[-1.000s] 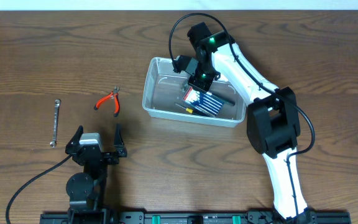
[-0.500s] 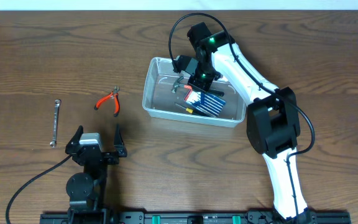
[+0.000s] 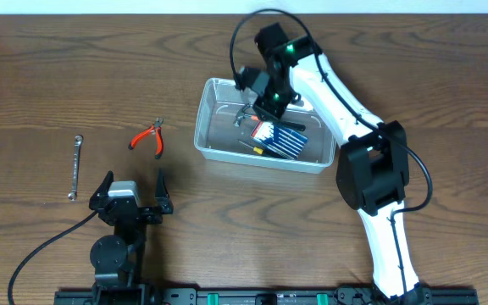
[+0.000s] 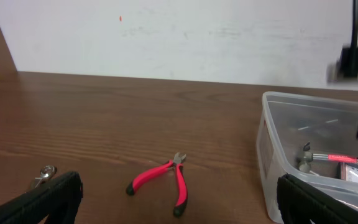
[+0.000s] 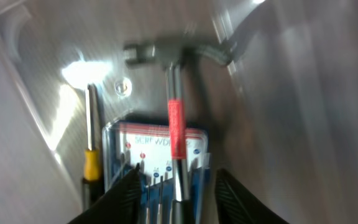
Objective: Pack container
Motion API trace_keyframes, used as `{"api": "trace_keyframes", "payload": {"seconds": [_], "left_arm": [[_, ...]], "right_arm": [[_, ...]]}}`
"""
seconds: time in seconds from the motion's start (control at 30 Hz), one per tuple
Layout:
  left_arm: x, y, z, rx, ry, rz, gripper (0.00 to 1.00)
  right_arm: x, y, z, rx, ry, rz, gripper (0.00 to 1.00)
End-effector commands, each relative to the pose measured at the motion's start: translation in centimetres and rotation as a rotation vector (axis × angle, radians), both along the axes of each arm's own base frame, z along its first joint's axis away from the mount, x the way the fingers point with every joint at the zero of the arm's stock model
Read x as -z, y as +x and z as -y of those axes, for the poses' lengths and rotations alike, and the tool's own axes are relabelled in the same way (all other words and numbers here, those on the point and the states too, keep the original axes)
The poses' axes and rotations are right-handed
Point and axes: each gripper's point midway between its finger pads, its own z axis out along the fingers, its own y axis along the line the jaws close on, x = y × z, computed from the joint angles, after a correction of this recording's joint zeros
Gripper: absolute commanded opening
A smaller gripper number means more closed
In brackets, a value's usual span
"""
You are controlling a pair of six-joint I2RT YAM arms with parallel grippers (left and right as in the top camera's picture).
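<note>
Container (image 3: 200, 127) sits right of table centre, directly under the right gripper (image 5: 178, 186). Its fingers stand partly apart on either side of the hammer (image 5: 174, 118) handle, with no pinch visible. The hammer lies across the blue screwdriver-set case (image 3: 285, 141). Left gripper (image 3: 131, 196) is spread wide and empty.

My read: this is the drop-off. I'd spread wider, then lift straight up, clear of handle and rim. Pliers (image 3: 149, 137) and wrench (image 3: 74, 167) lie outside.

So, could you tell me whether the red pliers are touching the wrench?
Apart: the overhead view shows bare tabletop between the pliers and the wrench.
</note>
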Motion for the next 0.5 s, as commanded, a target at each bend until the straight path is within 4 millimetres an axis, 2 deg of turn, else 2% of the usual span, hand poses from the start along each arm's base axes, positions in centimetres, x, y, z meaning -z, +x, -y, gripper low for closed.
{"api": "trace_keyframes", "payload": {"seconds": [0.0,0.1,0.13,0.27,0.47], "left_arm": [[1.5,-0.1,0.0,0.002,-0.007,-0.048,0.98],[1.5,-0.1,0.0,0.002,-0.007,-0.048,0.98],[1.5,-0.1,0.0,0.002,-0.007,-0.048,0.98],[1.5,-0.1,0.0,0.002,-0.007,-0.048,0.98],[1.5,-0.1,0.0,0.002,-0.007,-0.048,0.98]], "right_arm": [[-3.9,1.6,-1.1,0.027,0.072,0.068,0.45],[-7.4,2.4,-0.9,0.046,0.087,0.127,0.77],[-8.6,2.9,-0.4,0.077,0.076,0.156,0.97],[-13.2,5.3,3.0,0.280,0.006,0.292,0.99],[-20.7,6.8,11.2,0.613,-0.018,0.459,0.99]]}}
